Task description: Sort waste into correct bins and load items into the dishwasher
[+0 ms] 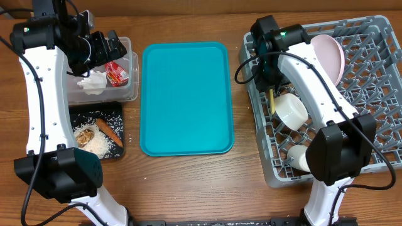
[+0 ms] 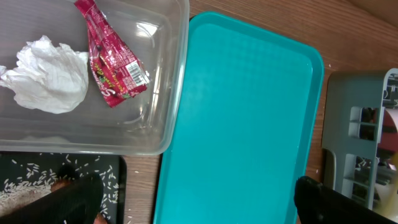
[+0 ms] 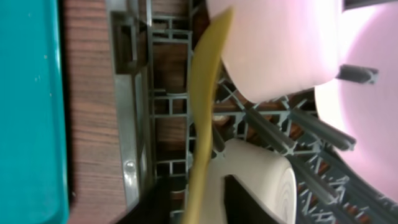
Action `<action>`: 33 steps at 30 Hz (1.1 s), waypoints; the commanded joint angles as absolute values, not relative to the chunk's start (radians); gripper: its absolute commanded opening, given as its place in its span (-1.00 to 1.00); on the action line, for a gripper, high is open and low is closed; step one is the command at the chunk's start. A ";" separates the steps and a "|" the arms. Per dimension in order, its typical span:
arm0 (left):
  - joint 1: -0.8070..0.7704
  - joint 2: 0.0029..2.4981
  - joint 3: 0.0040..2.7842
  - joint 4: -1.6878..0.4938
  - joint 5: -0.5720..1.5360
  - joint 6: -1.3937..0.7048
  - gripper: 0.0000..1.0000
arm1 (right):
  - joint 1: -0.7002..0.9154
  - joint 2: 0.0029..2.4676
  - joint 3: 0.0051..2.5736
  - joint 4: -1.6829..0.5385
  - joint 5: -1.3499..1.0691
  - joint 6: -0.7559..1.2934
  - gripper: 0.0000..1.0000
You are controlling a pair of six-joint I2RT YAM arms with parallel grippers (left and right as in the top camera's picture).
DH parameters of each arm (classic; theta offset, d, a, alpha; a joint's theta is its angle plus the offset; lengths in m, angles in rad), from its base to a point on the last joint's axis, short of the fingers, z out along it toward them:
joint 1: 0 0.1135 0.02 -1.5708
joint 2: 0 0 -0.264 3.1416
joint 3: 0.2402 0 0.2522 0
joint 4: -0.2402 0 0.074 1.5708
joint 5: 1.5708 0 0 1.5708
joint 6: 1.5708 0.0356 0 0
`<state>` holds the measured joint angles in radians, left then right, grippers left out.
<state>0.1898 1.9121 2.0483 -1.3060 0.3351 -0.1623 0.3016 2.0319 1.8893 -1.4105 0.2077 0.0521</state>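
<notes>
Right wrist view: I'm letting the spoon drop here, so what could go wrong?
The pale yellow spoon hangs over the open lattice of the dish rack; released here, it might slip through a gap onto the wooden table. It also passes close to a pinkish dish and a white dish, so lowering it could nudge either.

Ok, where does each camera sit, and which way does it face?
Overhead: above the table, looking straight down; left arm and right arm show.
Left wrist: above the clear rectangular plastic tub, facing down; open left gripper at bottom.
Right wrist: close over the grey plastic dish rack; right gripper is letting go of the pale yellow plastic spoon.
Shared: the teal rectangular tray, in all three.
</notes>
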 commanded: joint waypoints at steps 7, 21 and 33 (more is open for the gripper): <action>0.183 1.903 2.065 -1.305 0.329 -0.161 1.00 | 0.303 2.017 1.931 -1.444 0.151 0.057 0.07; 0.183 1.903 2.065 -1.305 0.329 -0.161 1.00 | 0.310 1.762 2.243 -1.694 0.154 0.131 1.00; 0.183 1.903 2.065 -1.305 0.329 -0.161 1.00 | 0.306 1.551 2.243 -1.694 0.088 0.156 1.00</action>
<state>0.1898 1.9121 2.0483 -1.3060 0.3351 -0.1623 0.3035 1.5597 2.2326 -1.6958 0.0994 0.1452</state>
